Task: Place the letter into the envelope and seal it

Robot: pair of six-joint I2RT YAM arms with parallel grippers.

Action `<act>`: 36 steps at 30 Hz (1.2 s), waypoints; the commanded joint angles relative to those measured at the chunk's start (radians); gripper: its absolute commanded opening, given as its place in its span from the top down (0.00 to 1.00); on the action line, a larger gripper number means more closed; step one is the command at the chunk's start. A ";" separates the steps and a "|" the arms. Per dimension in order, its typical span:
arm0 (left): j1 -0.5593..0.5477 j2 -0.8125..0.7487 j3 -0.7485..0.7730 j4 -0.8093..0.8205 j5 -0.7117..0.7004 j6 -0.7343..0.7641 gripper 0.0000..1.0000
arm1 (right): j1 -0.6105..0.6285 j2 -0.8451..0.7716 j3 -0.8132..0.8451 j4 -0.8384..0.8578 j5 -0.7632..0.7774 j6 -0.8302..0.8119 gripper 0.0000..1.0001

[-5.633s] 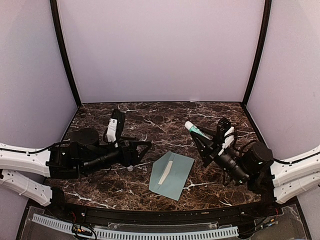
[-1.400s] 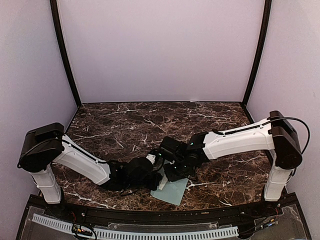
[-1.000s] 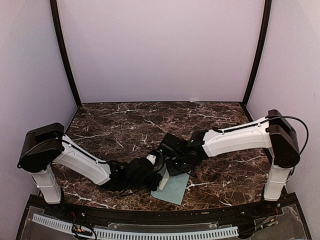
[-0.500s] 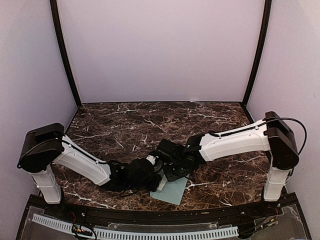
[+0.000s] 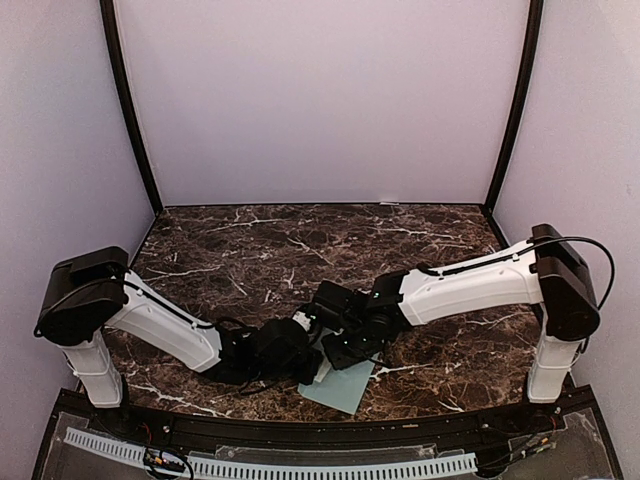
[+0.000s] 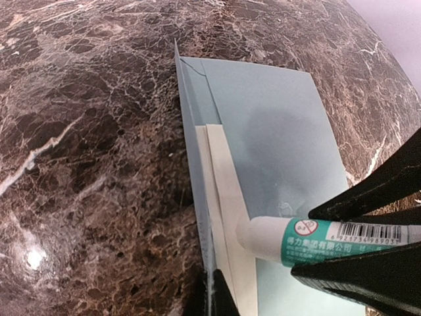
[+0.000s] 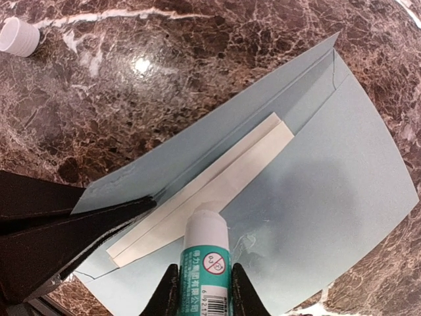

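Right end effector (image 7: 205, 289) clamped the glue stick (image 7: 205, 253), its tip on the envelope (image 7: 329, 164), which lay flat on the surface (image 7: 197, 52). Left end effector (image 6: 212, 299) apparently pinched the flap edge. I judged the best move was a light, even drag alongside the letter (image 7: 223, 178).

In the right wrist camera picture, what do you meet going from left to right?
Small white round plastic cap → black left gripper → green-and-white glue stick in the right gripper → bare right half of the pale teal paper envelope.
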 commanded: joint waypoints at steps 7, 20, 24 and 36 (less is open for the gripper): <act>-0.009 -0.007 0.017 -0.001 -0.026 0.009 1.00 | 0.017 -0.058 -0.058 0.011 -0.165 0.013 1.00; -0.034 0.006 0.051 -0.044 -0.076 0.028 1.00 | -0.109 0.012 -0.035 -0.063 -0.075 -0.042 1.00; -0.047 0.021 0.074 -0.063 -0.091 0.049 1.00 | -0.145 0.045 -0.018 -0.072 -0.061 -0.074 1.00; -0.061 0.032 0.093 -0.105 -0.159 0.024 1.00 | -0.165 0.057 0.048 -0.163 -0.017 -0.100 1.00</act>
